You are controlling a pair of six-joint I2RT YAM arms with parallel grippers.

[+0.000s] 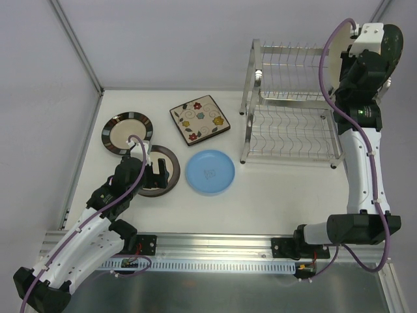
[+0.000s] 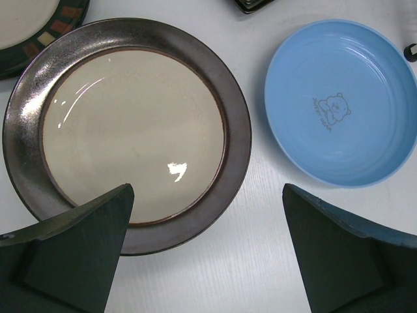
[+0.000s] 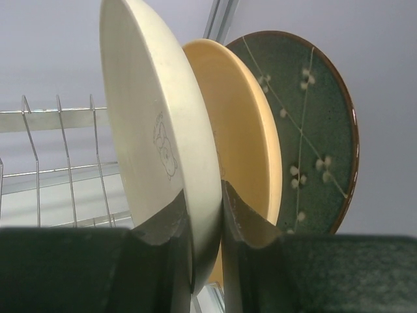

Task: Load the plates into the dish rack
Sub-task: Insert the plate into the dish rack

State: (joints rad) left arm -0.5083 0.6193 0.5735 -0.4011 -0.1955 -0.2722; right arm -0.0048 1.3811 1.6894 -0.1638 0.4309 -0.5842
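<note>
My right gripper (image 3: 205,208) is shut on the lower rim of a cream plate (image 3: 156,124), held upright on edge. Behind it stand a tan plate (image 3: 251,137) and a dark green flowered plate (image 3: 313,124). From above, this gripper (image 1: 345,65) holds the cream plate (image 1: 332,60) over the right end of the dish rack's (image 1: 290,111) upper shelf. My left gripper (image 2: 207,195) is open above the right edge of a brown-rimmed plate (image 2: 130,124) that lies flat. A blue plate (image 2: 342,104) lies to its right.
A square floral plate (image 1: 200,120) and a round plate with a dark striped rim (image 1: 127,132) lie flat behind my left gripper (image 1: 161,175). The rack's wire slots (image 3: 62,163) left of the held plate hold nothing. A white wall runs behind the table.
</note>
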